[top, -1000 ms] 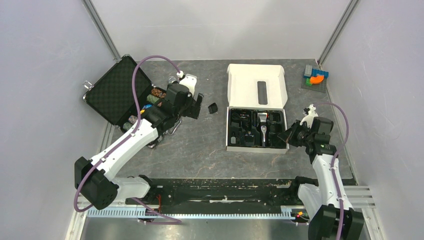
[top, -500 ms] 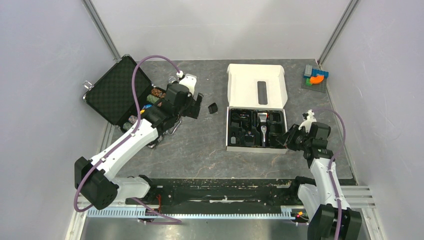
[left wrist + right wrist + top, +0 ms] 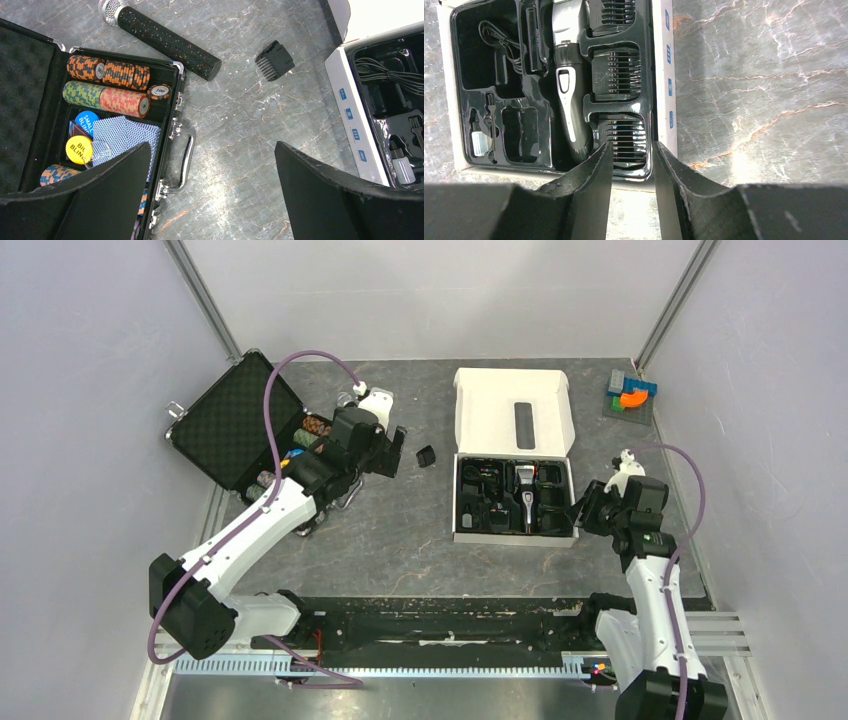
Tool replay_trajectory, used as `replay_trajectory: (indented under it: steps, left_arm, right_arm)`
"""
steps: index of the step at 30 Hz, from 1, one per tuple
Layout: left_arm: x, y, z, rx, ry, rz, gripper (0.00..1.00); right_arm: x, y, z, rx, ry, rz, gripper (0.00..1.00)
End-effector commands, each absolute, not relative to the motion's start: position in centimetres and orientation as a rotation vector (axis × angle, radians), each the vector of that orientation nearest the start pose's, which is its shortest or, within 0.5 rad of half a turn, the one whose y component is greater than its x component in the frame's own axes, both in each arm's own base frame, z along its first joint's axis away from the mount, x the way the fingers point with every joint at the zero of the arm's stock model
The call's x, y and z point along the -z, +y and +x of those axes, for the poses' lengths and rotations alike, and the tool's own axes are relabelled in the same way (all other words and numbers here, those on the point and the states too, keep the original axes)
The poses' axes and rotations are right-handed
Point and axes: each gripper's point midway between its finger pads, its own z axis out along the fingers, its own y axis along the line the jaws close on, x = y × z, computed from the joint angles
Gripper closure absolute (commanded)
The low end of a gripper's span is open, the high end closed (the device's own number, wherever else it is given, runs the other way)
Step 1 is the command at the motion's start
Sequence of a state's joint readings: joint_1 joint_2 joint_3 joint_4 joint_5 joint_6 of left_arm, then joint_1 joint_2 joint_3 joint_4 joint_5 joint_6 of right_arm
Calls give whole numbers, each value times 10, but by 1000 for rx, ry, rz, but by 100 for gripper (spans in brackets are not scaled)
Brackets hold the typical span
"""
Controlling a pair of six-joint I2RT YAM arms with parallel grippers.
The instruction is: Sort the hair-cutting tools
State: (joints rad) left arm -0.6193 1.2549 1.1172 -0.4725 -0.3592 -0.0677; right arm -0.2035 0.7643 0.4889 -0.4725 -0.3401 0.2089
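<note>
My right gripper (image 3: 631, 148) hung part-open and empty over an already slotted black plastic comb (image 3: 624, 131). My left gripper (image 3: 211, 148) gaped empty, ready for the loose black comb (image 3: 274, 60).

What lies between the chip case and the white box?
A loose black comb and a microphone's end on bare tabletop, shown in the left wrist view.

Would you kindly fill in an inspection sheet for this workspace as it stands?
Surface: grey marbled table.
Job's things: hair clipper and three comb attachments seated in the white box; one loose comb attachment on the table.
Clutter: microphone, open poker chip case, coloured blocks in far corner.
Hands: left hand wide open, empty; right hand slightly open above the nearest seated comb.
Cables: purple cable along each arm.
Surroundings: plain grey walls.
</note>
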Motion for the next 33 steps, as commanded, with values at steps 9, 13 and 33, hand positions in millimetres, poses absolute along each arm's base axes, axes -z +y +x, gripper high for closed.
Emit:
replay_trajectory:
  steps: [9,13,33]
  left_arm:
    - [-231,-169,332,74,2072,321,0]
    - [-230,-168,332,67,2073,322,0]
    - [-227,-169,333,63,2083,334,0]
  right_arm:
    - [-113,36,241,-233,2342,111,62]
    - [-101,49,242,-229,2385,68,63]
    - [-42,43,229,-113,2531,32,69]
